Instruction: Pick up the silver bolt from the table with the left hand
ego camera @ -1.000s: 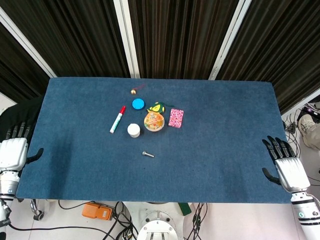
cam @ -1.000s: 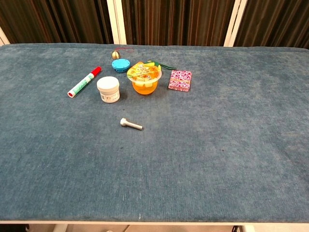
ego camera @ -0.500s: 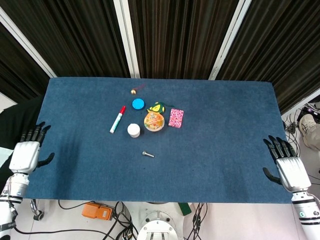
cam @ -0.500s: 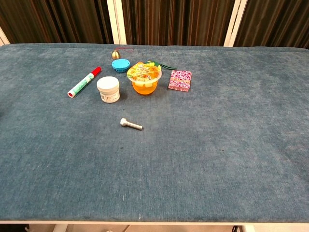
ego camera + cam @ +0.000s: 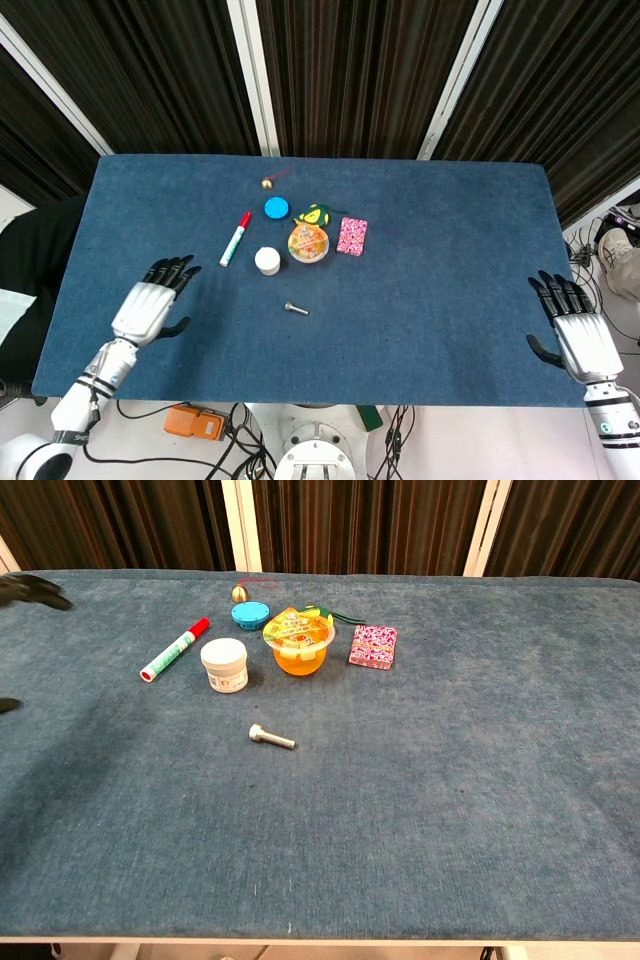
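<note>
The silver bolt (image 5: pixel 295 309) lies on its side on the blue table, just in front of the cluster of small items; the chest view shows the bolt (image 5: pixel 271 737) left of centre. My left hand (image 5: pixel 152 305) hovers over the table's left part, well left of the bolt, fingers spread and holding nothing. Only its dark fingertips (image 5: pixel 30 588) show at the left edge of the chest view. My right hand (image 5: pixel 572 326) stays open off the table's right edge, empty.
Behind the bolt sit a white jar (image 5: pixel 267 260), a red-capped marker (image 5: pixel 235 239), an orange jelly cup (image 5: pixel 308 242), a pink packet (image 5: pixel 352 235), a blue disc (image 5: pixel 276 208), a green-yellow object (image 5: pixel 318 213) and a small gold bell (image 5: pixel 267 183). Blue cloth table (image 5: pixel 450 260) spreads wide.
My left hand has swung from beyond the table's left edge inward over the cloth, toward the bolt. The right hand and all objects have stayed put.
</note>
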Robot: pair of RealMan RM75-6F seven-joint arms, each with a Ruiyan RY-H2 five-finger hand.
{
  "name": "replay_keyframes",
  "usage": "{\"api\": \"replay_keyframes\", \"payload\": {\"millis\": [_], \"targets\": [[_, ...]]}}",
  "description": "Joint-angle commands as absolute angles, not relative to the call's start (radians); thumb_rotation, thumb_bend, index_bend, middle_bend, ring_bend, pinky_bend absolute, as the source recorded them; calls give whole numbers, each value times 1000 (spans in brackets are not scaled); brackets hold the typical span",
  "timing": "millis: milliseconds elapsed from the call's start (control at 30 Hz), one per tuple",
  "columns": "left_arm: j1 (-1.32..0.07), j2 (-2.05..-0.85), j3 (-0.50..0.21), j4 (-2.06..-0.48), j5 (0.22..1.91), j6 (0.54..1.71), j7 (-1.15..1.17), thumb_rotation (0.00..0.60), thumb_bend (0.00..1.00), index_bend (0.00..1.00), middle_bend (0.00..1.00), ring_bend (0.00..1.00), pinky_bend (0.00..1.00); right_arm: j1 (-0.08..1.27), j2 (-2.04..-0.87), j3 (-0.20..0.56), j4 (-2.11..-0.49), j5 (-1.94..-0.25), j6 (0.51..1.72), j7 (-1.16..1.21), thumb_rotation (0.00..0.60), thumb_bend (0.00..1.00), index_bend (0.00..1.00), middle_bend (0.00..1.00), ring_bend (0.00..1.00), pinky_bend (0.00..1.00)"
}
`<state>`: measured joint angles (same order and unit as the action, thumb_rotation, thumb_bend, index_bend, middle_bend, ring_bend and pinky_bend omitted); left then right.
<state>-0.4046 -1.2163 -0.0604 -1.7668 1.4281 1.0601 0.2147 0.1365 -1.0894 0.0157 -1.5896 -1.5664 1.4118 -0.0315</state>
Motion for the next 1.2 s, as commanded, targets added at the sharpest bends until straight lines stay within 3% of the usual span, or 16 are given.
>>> {"api": "replay_keyframes", "payload": {"millis": [33, 567, 1200], "targets": [[-462, -1276, -81, -1786, 1384, 1003, 281, 600, 260, 148, 0, 0, 69, 138, -1089, 18, -1592, -1561, 1408, -25, 600, 464, 32, 76, 67, 132], [-632, -1480, -131, -1749, 1135, 901, 531, 600, 285, 280, 5, 0, 69, 144, -1085, 17, -1589, -1562, 1397, -14, 600, 464, 32, 76, 67, 132], [-805, -1646, -128, -1663, 925, 877, 686, 600, 335, 338, 6, 0, 69, 149, -1085, 13, -1586, -1568, 1390, -11, 600, 464, 32, 76, 67, 130]]}}
